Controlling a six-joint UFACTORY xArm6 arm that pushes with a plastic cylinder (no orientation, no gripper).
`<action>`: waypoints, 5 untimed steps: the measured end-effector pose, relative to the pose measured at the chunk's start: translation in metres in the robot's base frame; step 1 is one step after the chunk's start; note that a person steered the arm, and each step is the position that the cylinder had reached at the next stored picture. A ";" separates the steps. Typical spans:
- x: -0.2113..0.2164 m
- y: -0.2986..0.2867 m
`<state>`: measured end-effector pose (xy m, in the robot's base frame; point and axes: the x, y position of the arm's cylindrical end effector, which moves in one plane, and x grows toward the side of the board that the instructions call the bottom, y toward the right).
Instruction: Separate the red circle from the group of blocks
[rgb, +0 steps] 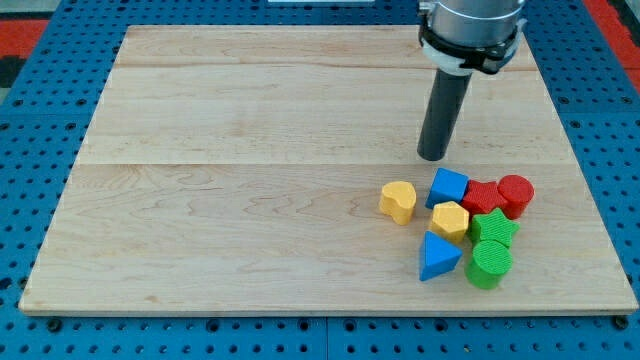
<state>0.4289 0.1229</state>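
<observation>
Red circle (516, 192): sits at the view's right edge of the cluster, on the lower right part of the wooden board (250, 200), touching a second red block (484, 197) on its left.
My tip (433, 156): rests on the board just above the cluster, nearest the blue cube (448, 187), with a small gap between them; it is well apart from the red circle.
Pincer: the arm carries none, only a straight dark rod, so there is nothing to open, close or grip.
Cluster: yellow hexagon (450, 220) lies below the blue cube; green star (494, 229) lies below the two red blocks; green cylinder (489, 264) lies below the star; blue triangle (438, 256) lies at the lower left, beside the cylinder.
Yellow heart (398, 201): stands slightly off to the view's left of the others.
Surroundings: blue pegboard (40, 150) frames the board.
</observation>
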 end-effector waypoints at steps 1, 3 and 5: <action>-0.014 0.037; 0.059 0.153; 0.050 -0.001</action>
<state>0.4793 0.1214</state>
